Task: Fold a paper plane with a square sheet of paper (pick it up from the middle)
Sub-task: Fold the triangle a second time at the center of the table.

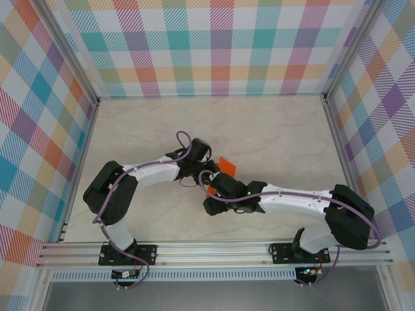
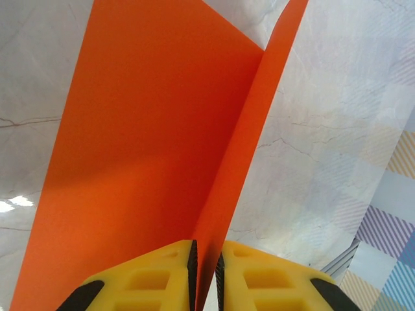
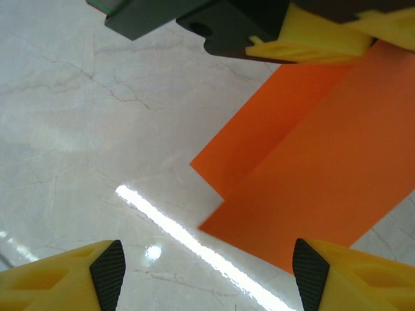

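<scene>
Left end effector [image 2: 206, 269] barely parted around the square sheet of paper [image 2: 142, 162], right end effector [image 3: 207, 265] wide open.

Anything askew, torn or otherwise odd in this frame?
Nothing stands out. The orange paper lies clean and untorn on the table. One flap stands upright along a straight crease and runs into the left hand, as a fold in progress would. The right hand hovers open near it.
</scene>
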You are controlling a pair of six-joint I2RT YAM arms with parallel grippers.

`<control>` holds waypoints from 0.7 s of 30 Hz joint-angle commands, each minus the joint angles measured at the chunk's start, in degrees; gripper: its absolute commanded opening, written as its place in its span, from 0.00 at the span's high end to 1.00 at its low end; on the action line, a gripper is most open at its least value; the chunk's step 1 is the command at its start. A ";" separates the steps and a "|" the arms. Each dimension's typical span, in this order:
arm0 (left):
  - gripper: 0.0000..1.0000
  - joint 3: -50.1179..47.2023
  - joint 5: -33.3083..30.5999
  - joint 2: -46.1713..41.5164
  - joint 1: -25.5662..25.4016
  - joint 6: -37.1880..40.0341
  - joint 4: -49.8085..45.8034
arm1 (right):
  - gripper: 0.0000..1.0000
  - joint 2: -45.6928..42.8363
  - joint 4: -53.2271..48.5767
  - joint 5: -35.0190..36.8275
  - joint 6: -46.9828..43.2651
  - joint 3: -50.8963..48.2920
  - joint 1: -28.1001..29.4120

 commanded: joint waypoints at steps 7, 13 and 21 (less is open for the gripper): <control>0.82 0.06 0.85 0.29 -0.53 -0.51 0.08 | 0.42 -1.96 0.75 10.68 2.14 -0.36 1.88; 0.82 0.23 0.87 0.42 -0.53 -0.57 0.00 | 0.61 -1.11 -1.55 10.91 2.74 0.26 1.75; 0.82 0.62 0.76 0.31 -0.53 -0.28 -0.72 | 0.53 -2.16 1.27 5.55 1.95 0.04 1.75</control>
